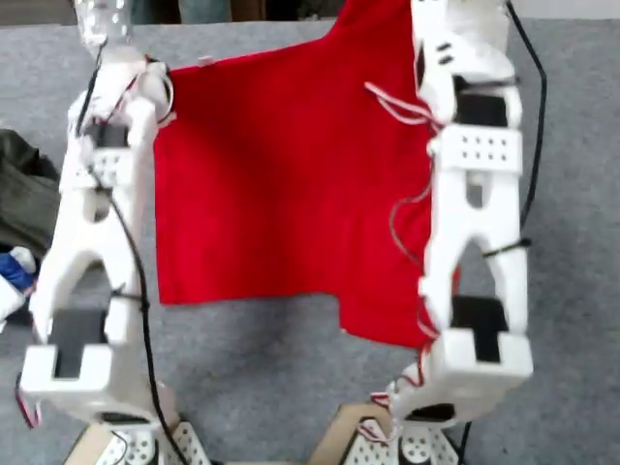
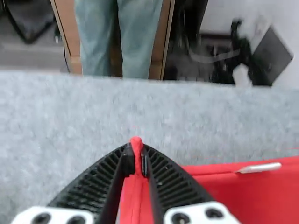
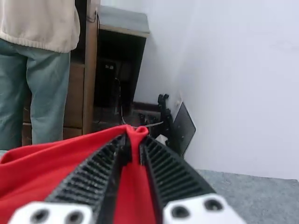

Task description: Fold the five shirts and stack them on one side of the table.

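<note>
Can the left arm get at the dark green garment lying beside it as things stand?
Probably not yet: the left gripper is shut on the red shirt, so it must release before going to the dark green garment. Nothing else seems in the way.

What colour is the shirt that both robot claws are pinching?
The cloth shirt is plain bright red with no pattern. It shows best in the high view.

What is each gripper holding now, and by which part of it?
Both hold the red shirt. The left gripper pinches a fold at its far corner; the right gripper pinches a fold at its far edge.
</note>
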Motion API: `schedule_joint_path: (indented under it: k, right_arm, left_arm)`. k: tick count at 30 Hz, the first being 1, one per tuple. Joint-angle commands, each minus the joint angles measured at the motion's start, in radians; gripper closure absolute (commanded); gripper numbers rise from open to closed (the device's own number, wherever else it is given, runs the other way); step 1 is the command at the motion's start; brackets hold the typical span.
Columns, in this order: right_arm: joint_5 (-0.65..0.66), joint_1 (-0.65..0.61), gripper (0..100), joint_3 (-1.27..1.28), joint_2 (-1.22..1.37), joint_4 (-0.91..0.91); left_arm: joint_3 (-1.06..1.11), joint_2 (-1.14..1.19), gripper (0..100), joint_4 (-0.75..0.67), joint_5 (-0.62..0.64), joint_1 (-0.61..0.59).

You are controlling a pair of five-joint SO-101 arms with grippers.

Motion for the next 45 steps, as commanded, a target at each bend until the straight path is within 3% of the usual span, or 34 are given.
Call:
schedule_joint_path:
  k: [1, 6, 11, 20, 26, 32, 38, 45]
  right_arm:
    - [0.006, -0.011, 98.5, -0.225, 0.051, 0.201]
    - [0.015, 0.002, 98.5, -0.282, 0.074, 0.565]
    - [0.18, 0.023, 98.5, -0.275, 0.077, 0.838]
    - [0.318, 0.032, 98.5, -0.252, 0.071, 1.079]
    - [0.353, 0.089, 98.5, -0.058, -0.062, 1.092]
    - [0.443, 0.109, 98.5, 0.384, -0.331, 0.965]
    - [0.446, 0.169, 98.5, 0.811, -0.608, 0.79]
    - [0.453, 0.262, 98.5, 1.015, -0.751, 0.756]
  left_arm:
    - [-0.189, 0.054, 97, 0.172, 0.0, -0.005]
    - [-0.177, 0.061, 97, 0.318, -0.005, -0.01]
    - [-0.171, 0.061, 97, 0.528, -0.006, -0.01]
    - [-0.094, 0.061, 97, 0.755, -0.008, 0.001]
    - [0.237, -0.04, 97, 0.715, -0.087, 0.038]
    - [0.576, -0.31, 97, 0.559, -0.106, 0.025]
    - [0.723, -0.417, 97, 0.54, -0.106, 0.025]
    - [0.785, -0.417, 97, 0.545, -0.106, 0.039]
